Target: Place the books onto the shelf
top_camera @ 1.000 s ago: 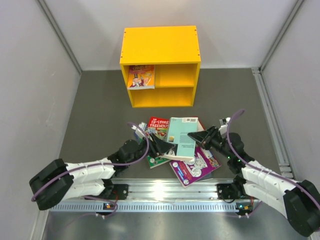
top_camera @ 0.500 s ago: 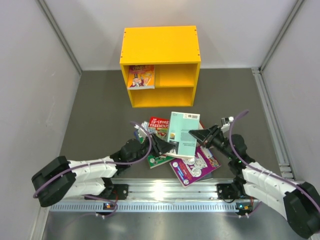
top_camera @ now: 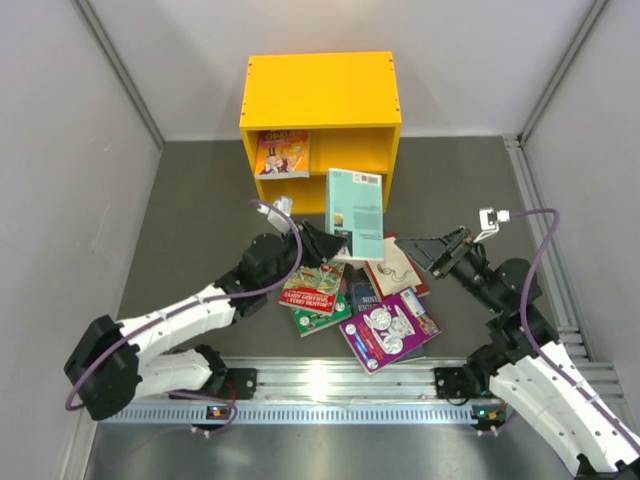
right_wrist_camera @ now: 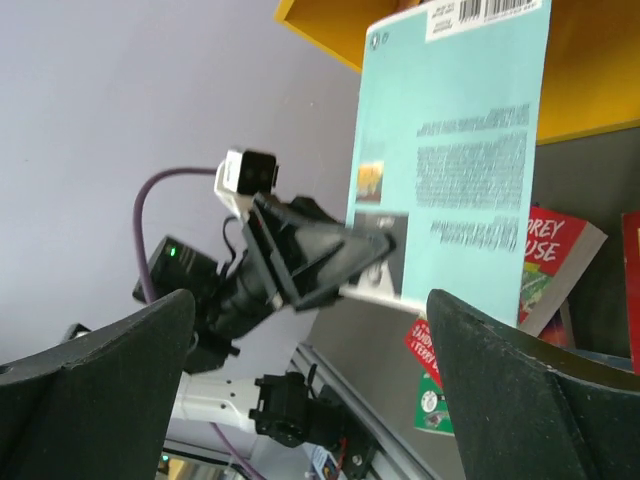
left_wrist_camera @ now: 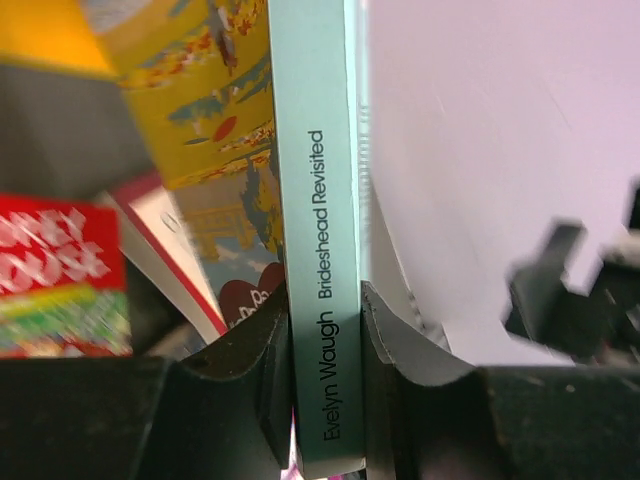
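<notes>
My left gripper is shut on the bottom edge of a teal book, which it holds upright above the pile, just in front of the yellow shelf. The left wrist view shows both pads clamped on the teal spine. My right gripper is open and holds nothing, to the right of the pile. From the right wrist view the teal book's back cover is in sight. A yellow cartoon book stands in the shelf's upper left bay. On the floor lie a red-green book, a purple book and a red-cream book.
Grey walls close in the mat on the left, back and right. An aluminium rail with both arm bases runs along the near edge. A dark blue book lies in the middle of the pile. The shelf's upper right bay and lower bays hold nothing.
The left gripper closed on the teal book and lifted it off the pile toward the shelf, turning it upright. The right gripper let go, opened and drew back to the right.
</notes>
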You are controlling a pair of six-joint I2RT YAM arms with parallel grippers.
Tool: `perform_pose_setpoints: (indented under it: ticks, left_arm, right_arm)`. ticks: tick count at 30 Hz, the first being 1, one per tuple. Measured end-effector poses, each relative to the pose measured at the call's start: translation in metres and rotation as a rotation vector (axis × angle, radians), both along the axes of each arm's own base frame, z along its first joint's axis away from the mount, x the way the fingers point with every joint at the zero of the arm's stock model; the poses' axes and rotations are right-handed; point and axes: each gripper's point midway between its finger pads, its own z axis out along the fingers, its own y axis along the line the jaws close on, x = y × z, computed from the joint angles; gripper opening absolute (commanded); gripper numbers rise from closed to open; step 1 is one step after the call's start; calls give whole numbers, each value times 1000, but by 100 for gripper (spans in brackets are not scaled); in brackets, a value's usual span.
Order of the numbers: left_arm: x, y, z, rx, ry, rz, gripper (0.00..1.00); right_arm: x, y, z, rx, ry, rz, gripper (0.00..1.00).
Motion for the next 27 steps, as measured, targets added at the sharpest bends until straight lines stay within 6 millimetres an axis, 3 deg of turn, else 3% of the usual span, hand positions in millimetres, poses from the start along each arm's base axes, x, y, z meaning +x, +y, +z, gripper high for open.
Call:
perform_pose_setpoints:
  ticks: [3,7,10,16,22,27]
  left_arm:
    - [39,10,-7,20,20,59,0]
    - [63,8,-22,25,66,43,0]
    - [69,-3,-21,13,86,-21,0]
    - [77,-31,3,-51,80,-132,0]
    - [83,-31,13,-87,89,-152,0]
    - [87,-25,43,-184,20,-183,0]
  right_arm:
    - [-2,-3,-5,-33,3,-6,98]
    - [-3,-4,-23,-81,51,-7,98]
    - [-4,-4,-30,-96,67,-5,97]
    - [-3,-5,-50,-129,110,-6,97]
    - [1,-6,-56,-146,123,-8,98]
    - [3,-8,-59,-153,126,-13,97]
